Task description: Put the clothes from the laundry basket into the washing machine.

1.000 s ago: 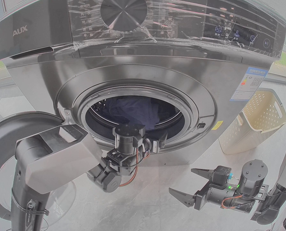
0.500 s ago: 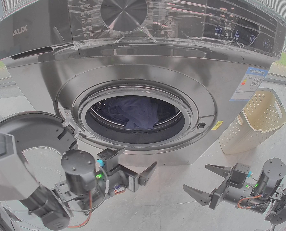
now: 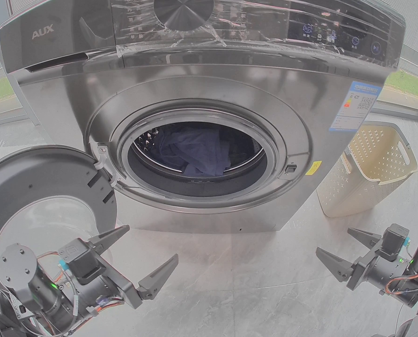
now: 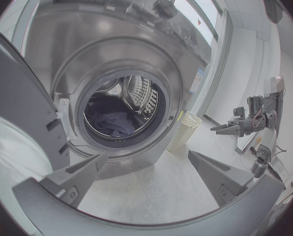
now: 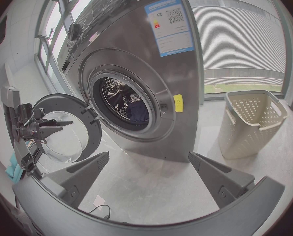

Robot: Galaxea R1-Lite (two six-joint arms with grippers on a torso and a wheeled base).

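Clothes [image 3: 195, 150] lie in the washing machine [image 3: 209, 85] — left gripper [image 3: 151, 242], right gripper [image 3: 333, 240], jaws spread, clear of its rim.

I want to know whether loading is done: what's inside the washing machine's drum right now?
Dark blue clothes lie bunched low in the drum, studded metal wall showing beside them. The opening's rim hides the drum's near bottom, so anything there cannot be seen.

navy clothes [image 3: 197, 153]; cream laundry basket [image 3: 366, 174]
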